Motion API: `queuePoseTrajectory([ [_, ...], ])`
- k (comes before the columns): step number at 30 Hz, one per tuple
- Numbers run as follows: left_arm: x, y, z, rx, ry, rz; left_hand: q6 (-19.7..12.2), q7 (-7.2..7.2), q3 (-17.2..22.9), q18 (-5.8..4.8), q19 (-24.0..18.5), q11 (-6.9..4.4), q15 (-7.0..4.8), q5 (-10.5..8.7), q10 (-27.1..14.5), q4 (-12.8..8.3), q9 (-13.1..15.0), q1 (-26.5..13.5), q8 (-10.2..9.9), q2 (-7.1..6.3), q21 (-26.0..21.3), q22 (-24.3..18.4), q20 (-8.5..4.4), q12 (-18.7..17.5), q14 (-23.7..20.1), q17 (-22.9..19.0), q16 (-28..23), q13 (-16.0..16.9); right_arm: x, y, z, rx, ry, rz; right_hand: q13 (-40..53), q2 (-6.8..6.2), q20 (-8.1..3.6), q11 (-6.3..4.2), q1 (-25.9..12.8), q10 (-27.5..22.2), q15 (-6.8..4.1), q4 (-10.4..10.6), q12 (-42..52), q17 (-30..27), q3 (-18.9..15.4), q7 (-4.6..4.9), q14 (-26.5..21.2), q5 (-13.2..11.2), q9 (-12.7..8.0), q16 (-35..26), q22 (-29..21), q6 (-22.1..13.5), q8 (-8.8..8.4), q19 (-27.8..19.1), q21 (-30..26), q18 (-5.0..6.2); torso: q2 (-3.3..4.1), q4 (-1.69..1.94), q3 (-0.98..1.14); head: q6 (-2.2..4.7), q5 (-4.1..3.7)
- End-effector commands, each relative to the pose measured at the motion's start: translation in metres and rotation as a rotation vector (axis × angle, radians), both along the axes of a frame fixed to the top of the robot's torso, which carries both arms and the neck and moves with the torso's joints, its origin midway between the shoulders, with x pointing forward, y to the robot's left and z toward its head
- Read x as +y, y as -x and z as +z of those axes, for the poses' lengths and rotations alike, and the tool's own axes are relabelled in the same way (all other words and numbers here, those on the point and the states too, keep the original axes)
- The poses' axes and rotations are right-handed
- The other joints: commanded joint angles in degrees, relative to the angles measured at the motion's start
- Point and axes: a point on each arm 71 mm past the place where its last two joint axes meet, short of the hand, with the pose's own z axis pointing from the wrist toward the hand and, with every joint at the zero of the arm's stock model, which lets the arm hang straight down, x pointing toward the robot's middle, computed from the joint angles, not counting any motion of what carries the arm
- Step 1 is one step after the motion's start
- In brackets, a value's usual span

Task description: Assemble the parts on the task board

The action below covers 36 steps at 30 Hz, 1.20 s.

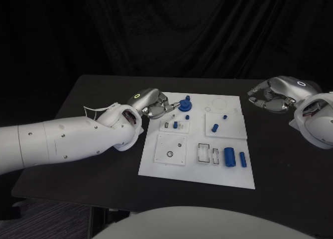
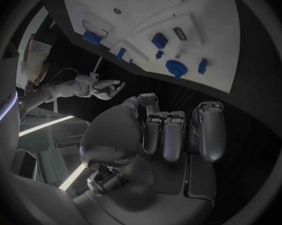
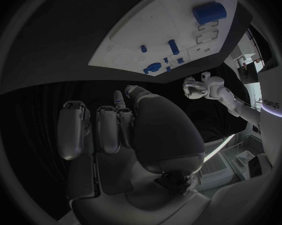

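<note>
Left hand [image 1: 153, 103]: hovering, fingers curled, holding nothing, beside the task board [image 1: 182, 172], nearing the round blue part [image 1: 185, 105].
Right hand [image 1: 275, 96]: idling off board, curled, gripping nothing.

In the head view the left hand [image 1: 153, 103] covers the task board [image 1: 198, 172] at its ten o'clock edge, hiding whether the fingertips touch the round blue part [image 1: 185, 105] beside them. The right arm [image 1: 320, 122] is cut off at three o'clock. The small parts near the board's middle include short blue pegs.

Bare black table [image 1: 281, 164] flanks the task board [image 1: 198, 174], whose upright blue parts [image 1: 215, 127] crowd its middle.
</note>
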Motion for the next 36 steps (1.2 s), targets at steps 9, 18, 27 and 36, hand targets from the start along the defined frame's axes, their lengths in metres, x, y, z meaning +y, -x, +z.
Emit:
queuePoseTrajectory([
  [9,0.015,-0.036,0.035,-0.003,-0.185,0.013,-7.2,0.73,0.4,-0.54,0.8,0.11,0.02,-2.72,5.9,-0.1,2.4,5.2,-9.5,0.05,1.1,11.8,0.38,0.2,6.2,15.1,0.1,15.0,0.001,-0.002,-0.001,-0.001,0.002,-0.011,-3.1,-0.36,0.36,0.06,0.2,-0.4,0.12,0.1,-0.2,0.0,0.4,0.04,3.0,0.2,-0.1,-0.2,11.2,-0.2,-0.30,1.3,-0.2,0.70,-0.01,-0.11,0.13,0.01,0.15],
  [18,0.022,-0.059,0.020,0.203,-0.369,0.099,-10.8,1.69,-2.2,-0.87,1.7,0.82,0.53,-10.14,5.9,0.0,0.0,0.3,-18.6,0.32,2.5,12.2,0.84,0.2,6.2,15.1,0.1,15.0,-0.001,-0.002,-0.001,-0.007,0.001,-0.012,-3.0,-0.39,0.36,0.07,0.1,-0.3,0.13,0.1,-0.1,0.0,0.4,0.04,3.0,0.2,-0.1,-0.3,11.2,-0.1,-0.28,1.4,-0.2,0.69,0.03,0.03,0.28,0.01,-0.45],
  [27,0.012,-0.070,0.012,0.291,-0.431,0.084,-9.2,2.66,-3.1,-0.85,1.6,1.58,1.17,-10.88,5.9,0.0,-5.9,2.1,-27.2,0.54,2.4,12.1,1.48,0.2,6.2,15.1,0.1,15.0,0.001,-0.004,-0.001,-0.007,0.002,-0.009,-3.0,-0.39,0.36,0.07,0.1,-0.3,0.13,0.1,-0.1,0.0,0.4,0.04,3.0,0.2,-0.1,-0.3,11.2,-0.1,-0.28,1.4,-0.2,0.69,0.38,-0.03,0.00,0.01,-0.22],
  [36,0.008,-0.074,0.010,0.326,-0.433,0.080,-7.3,2.62,-3.2,-0.84,1.7,1.66,1.27,-9.97,5.9,-0.1,-7.9,2.7,-29.4,0.73,2.4,12.2,1.61,0.2,6.2,15.1,0.1,15.0,0.001,-0.004,-0.001,-0.005,0.004,-0.009,-3.0,-0.40,0.36,0.08,0.1,-0.3,0.13,0.1,-0.1,0.0,0.4,0.04,3.0,0.2,0.0,-0.3,11.2,0.0,-0.27,1.4,-0.1,0.68,0.52,-0.08,-0.16,0.01,0.05],
])
